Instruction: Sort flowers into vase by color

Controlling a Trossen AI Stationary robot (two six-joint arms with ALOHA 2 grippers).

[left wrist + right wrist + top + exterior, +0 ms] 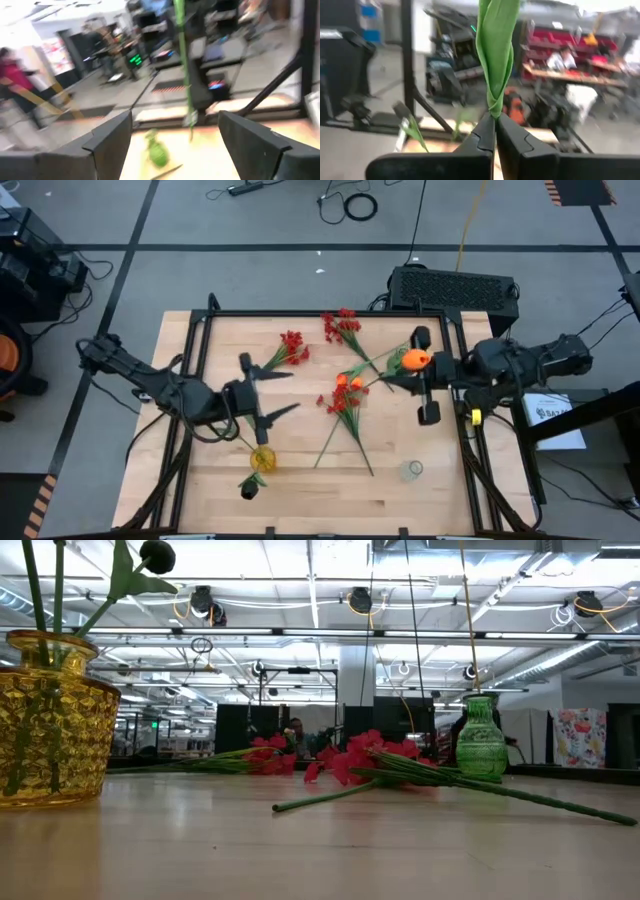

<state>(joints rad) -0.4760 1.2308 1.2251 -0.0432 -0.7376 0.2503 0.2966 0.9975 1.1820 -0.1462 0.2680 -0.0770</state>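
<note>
My right gripper (408, 376) hangs over the table's right half, shut on an orange flower (415, 360). Over the left half, my left gripper (275, 393) is open and holds nothing. In the left wrist view its fingers (112, 137) stand wide apart, with a green stem (184, 60) farther off beyond them. A yellow vase (262, 458) near the front left holds a black flower (157, 555) by its stem. A green vase (482, 735) stands at the front right. Red flowers (293, 346) and orange flowers (346, 386) lie flat on the table. My right gripper pinches the orange flower's wrapped green leaf and stem (495, 102) between its two shut fingers. The fingers come level from the table's right side and lie across the stem. The flower stands roughly upright and clear of the table, its leaf rising above the fingers.
More red flowers (340, 325) lie near the far edge, their long stems (335, 442) fanning toward the front. A black frame rail (320, 313) runs round the tabletop, and a black box (455, 285) sits behind the far edge. Bare wood shows along the front between the vases.
</note>
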